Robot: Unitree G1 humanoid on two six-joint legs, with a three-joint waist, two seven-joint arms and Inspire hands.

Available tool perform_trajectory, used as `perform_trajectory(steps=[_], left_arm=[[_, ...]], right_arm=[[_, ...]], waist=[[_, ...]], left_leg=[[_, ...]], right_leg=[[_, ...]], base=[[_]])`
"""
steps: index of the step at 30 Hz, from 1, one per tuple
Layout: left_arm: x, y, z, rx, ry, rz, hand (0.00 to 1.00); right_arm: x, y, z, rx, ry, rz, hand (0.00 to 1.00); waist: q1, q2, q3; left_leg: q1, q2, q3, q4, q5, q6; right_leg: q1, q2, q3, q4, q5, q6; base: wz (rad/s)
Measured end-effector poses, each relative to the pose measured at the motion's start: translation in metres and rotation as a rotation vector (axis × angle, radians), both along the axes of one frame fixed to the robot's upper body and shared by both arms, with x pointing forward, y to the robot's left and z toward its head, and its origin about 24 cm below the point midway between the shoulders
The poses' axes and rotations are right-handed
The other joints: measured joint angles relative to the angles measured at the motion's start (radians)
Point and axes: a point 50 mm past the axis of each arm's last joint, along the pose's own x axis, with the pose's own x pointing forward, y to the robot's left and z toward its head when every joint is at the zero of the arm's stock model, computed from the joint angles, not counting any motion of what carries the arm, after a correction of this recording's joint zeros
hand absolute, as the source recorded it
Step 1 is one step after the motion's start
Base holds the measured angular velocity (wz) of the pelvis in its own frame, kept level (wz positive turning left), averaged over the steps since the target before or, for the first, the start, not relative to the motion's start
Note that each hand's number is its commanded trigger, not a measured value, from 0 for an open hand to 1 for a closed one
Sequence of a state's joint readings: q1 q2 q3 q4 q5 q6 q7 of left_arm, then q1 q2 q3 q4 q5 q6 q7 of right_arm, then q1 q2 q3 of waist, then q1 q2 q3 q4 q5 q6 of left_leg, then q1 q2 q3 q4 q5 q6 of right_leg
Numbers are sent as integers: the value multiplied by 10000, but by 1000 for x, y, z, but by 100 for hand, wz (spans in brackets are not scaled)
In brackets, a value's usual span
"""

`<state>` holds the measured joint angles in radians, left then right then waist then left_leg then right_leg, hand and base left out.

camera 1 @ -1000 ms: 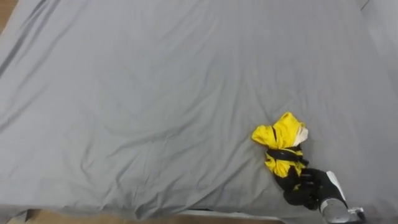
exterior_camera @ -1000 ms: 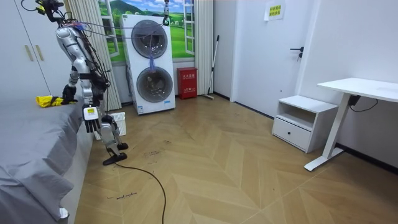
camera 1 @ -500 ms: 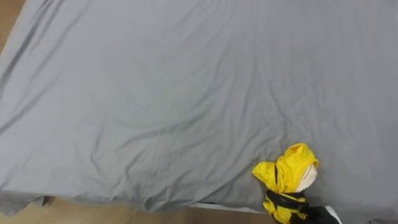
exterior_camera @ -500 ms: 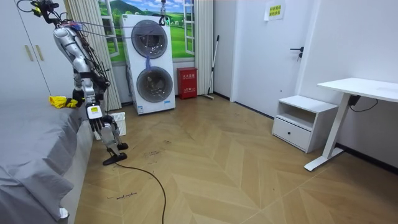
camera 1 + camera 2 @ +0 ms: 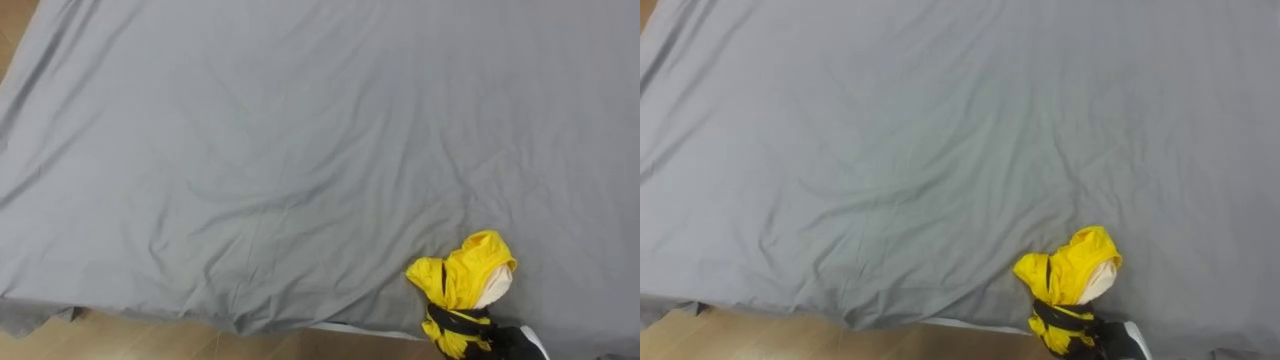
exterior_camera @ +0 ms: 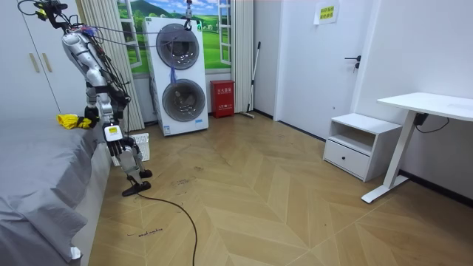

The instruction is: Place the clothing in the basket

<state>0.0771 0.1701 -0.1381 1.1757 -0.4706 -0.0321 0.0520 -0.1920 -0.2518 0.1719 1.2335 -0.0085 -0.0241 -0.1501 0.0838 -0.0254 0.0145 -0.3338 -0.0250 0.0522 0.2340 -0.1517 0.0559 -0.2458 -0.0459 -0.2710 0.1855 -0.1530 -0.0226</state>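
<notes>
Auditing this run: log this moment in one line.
right hand: shut on yellow garment | where: grey sheet edge | left hand: hangs open

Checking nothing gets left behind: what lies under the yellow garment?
Grey bedsheet surrounds the yellow garment; the right hand grips its lower end. Whatever lies directly beneath the bundle is covered.

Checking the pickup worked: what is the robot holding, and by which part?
The right hand grips the yellow garment by its lower, black-banded end. The left hand hangs open, holding nothing.
</notes>
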Motion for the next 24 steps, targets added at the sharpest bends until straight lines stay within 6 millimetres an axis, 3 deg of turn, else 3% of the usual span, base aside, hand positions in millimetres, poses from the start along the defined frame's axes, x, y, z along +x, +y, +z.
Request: perform_trajectory(steps=[5, 8, 10, 15, 20, 24], left_arm=[[1, 0, 1, 7, -101, 38, 0], [-1, 4, 1, 154, -123, 101, 0], [-2, 10, 2, 311, -169, 108, 0], [-13, 16, 2, 460, 74, 229, 0], [-13, 13, 3, 363, -96, 447, 0], [-15, 12, 3, 432, -99, 390, 0]], right_arm=[[11, 2, 6, 246, -632, -70, 100], [23, 3, 15, 685, -1467, -296, 100], [36, 6, 32, 1147, -2767, -262, 100], [44, 1, 54, 1378, -4278, -443, 100], [45, -5, 78, 1193, -5402, -301, 100], [43, -20, 103, 999, -6623, -703, 100]], waist=[[-54, -113, 16], [-265, -244, 45], [-394, -491, 40], [-771, -733, -16], [-1179, -678, -83], [-1521, -557, -131]], left_leg=[[422, 3, 141, -148, 24, -2], [956, 0, 264, -333, 46, -1], [1197, 5, 301, -369, 46, -1], [2139, -48, 446, -622, 31, 13], [2566, -27, 792, -821, 0, 51], [3136, 70, 1280, -889, -88, 36]], right_leg=[[301, -3, 163, -2, 0, 1], [730, -10, 187, -20, -9, 15], [945, -7, 246, -49, -23, 38], [1787, 14, 547, -167, -64, 107], [1978, 47, 847, -139, -64, 136], [2323, 153, 1335, -142, -54, 152]], base=[[-9], [-6], [-9], [-7], [-21], [-37]])
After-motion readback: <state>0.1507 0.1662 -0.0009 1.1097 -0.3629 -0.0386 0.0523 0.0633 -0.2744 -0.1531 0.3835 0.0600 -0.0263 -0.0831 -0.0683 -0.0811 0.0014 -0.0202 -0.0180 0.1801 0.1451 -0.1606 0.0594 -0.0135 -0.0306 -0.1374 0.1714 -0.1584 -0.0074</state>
